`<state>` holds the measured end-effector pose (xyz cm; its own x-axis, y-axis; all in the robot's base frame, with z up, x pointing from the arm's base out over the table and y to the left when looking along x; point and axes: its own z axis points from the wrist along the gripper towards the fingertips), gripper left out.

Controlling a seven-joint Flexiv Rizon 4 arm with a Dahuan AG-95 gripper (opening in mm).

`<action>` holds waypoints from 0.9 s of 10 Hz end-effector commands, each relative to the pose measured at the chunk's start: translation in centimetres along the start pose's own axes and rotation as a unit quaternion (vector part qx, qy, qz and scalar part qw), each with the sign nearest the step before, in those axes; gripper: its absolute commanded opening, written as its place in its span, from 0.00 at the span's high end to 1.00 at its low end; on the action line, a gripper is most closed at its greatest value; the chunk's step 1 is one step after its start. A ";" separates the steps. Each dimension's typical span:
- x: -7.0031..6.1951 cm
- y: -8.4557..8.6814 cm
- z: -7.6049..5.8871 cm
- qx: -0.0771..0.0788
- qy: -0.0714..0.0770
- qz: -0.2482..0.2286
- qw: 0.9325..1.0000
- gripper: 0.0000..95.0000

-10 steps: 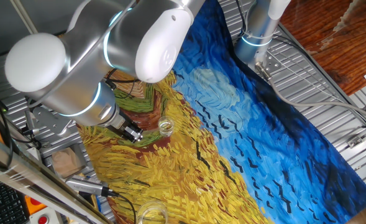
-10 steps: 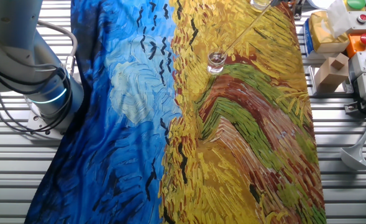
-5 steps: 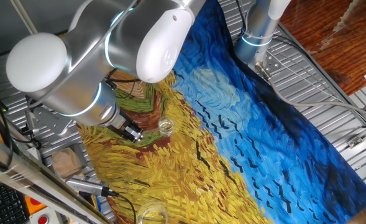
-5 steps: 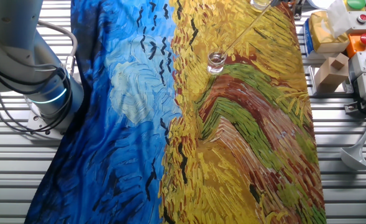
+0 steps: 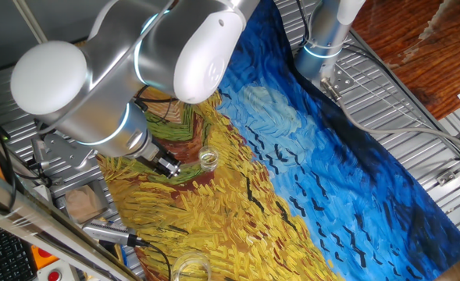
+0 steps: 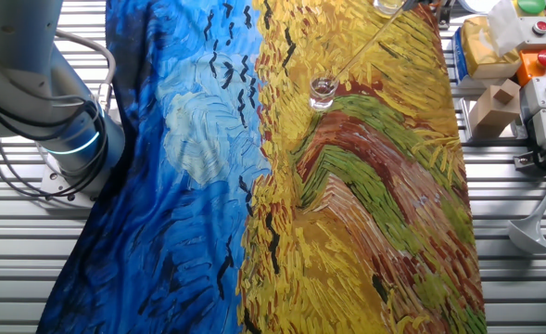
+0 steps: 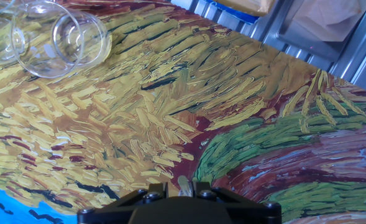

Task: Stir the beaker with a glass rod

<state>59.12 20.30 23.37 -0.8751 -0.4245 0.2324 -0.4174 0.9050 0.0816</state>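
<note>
The beaker (image 5: 207, 159) is a small clear glass that stands upright on the painted cloth; it also shows in the other fixed view (image 6: 323, 90). My gripper (image 5: 165, 166) hangs just left of it. In the hand view my gripper (image 7: 178, 185) is shut on the thin glass rod (image 7: 184, 184), seen end-on between the jaws. In the other fixed view the rod (image 6: 365, 43) slants down from the top edge and ends close by the beaker's rim; I cannot tell whether its tip is inside. The beaker is out of the hand view.
A wider clear glass vessel (image 7: 52, 37) stands on the yellow part of the cloth; it also shows in both fixed views (image 5: 189, 269) (image 6: 388, 6). Wooden blocks (image 6: 495, 102) and a button box (image 6: 543, 65) lie off the cloth's edge. The arm's base (image 6: 64, 139) stands beside the blue side.
</note>
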 end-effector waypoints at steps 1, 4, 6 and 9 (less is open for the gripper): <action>-0.1 0.0 0.0 0.000 0.000 0.000 1.000 0.80; -0.1 0.0 0.0 0.003 0.001 -0.003 1.000 0.80; -0.1 0.0 0.0 0.004 0.002 -0.004 1.000 0.80; 0.0 0.0 0.0 0.006 0.002 -0.004 1.000 0.80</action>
<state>59.18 20.30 23.33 -0.8705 -0.4317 0.2365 -0.4271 0.9013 0.0730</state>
